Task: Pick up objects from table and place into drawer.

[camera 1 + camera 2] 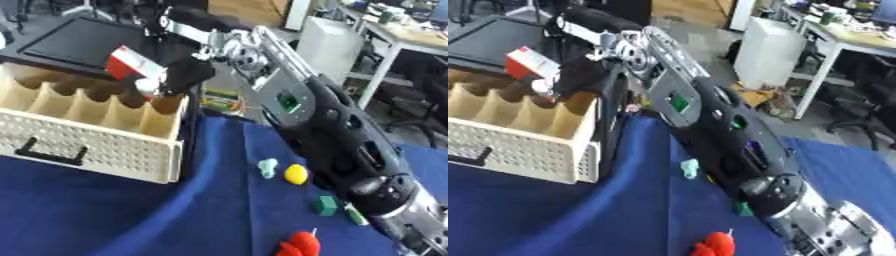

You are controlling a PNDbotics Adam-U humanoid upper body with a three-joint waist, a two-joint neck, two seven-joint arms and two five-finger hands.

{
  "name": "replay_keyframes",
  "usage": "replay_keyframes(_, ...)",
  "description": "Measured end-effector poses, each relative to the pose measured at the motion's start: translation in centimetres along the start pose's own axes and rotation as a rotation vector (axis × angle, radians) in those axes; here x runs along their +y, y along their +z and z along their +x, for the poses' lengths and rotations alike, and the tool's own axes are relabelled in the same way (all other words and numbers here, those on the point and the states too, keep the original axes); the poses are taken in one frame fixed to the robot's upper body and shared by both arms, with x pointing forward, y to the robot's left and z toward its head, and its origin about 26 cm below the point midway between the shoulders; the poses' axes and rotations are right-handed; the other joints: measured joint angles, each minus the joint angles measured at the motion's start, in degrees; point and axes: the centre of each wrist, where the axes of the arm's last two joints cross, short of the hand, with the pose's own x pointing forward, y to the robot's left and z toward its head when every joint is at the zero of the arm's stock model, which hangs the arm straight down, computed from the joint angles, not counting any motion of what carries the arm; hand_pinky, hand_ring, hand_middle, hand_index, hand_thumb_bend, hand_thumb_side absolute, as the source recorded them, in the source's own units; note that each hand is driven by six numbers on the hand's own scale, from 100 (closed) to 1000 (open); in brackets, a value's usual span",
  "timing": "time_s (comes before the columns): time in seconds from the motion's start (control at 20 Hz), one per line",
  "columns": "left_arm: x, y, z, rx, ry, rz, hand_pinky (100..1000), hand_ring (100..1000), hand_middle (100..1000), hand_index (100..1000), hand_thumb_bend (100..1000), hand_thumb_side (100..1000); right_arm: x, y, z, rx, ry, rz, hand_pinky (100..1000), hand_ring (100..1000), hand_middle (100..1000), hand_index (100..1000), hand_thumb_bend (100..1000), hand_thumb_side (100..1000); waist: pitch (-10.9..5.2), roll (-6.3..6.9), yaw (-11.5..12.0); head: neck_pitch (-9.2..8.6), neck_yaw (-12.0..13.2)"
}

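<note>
Much of the blue-covered table (131, 210) on the right side is hidden by the right arm (324, 125), which is stretched from the lower right corner up to the open drawer (96, 145). The right hand (179, 77) is largely lost in dark blur; its fingers appear to be curled about a red and white box (131, 64), though the exact grip cannot be made out. The box is held tilted above the drawer's far right compartments, and no contact with the dividers can be confirmed. Printing on the box is too blurred to read.

The drawer is pale, with perforated front, a black handle (48, 152) and a row of wooden dividers; its left end is cut off.

On the cloth beside the arm are seen a pale teal piece (267, 167), a yellow rounded thing (296, 174), a green block (326, 205) and a red object (300, 245), cut off at the lower edge.
</note>
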Motion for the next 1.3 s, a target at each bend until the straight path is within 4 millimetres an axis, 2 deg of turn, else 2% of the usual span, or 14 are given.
replay_keyframes(0.3,-0.1,0.1,0.0,0.005,0.004,0.001,555,637,737,812,100,647,0.0,0.0,0.1,-0.009,0.008,0.021,763,738,580,815,461,562,0.0,0.0,-0.01,0.0,0.18)
replay_keyframes(0.65,-0.1,0.1,0.0,0.01,0.005,-0.004,553,635,737,812,100,648,-0.4,0.2,0.3,-0.015,0.006,0.017,762,735,572,798,453,562,0.0,0.0,-0.22,-0.01,0.41)
replay_keyframes(0.9,-0.1,0.1,0.0,0.01,0.005,-0.004,555,638,736,813,100,644,-1.3,0.8,0.7,-0.029,-0.032,-0.04,761,715,549,791,405,579,-0.03,0.17,-0.45,0.01,0.95)
replay_keyframes(1.05,-0.1,0.1,0.0,0.006,0.005,0.001,557,640,736,814,100,639,-2.3,2.4,0.8,-0.042,-0.082,-0.118,750,697,529,787,365,573,-0.14,0.6,-0.86,0.13,1.52)
replay_keyframes(1.3,-0.2,0.1,0.0,-0.012,0.005,0.019,567,651,731,815,100,612,-4.3,7.3,0.5,-0.042,-0.199,-0.304,727,666,505,768,257,566,-0.65,1.67,-1.63,1.09,2.76)
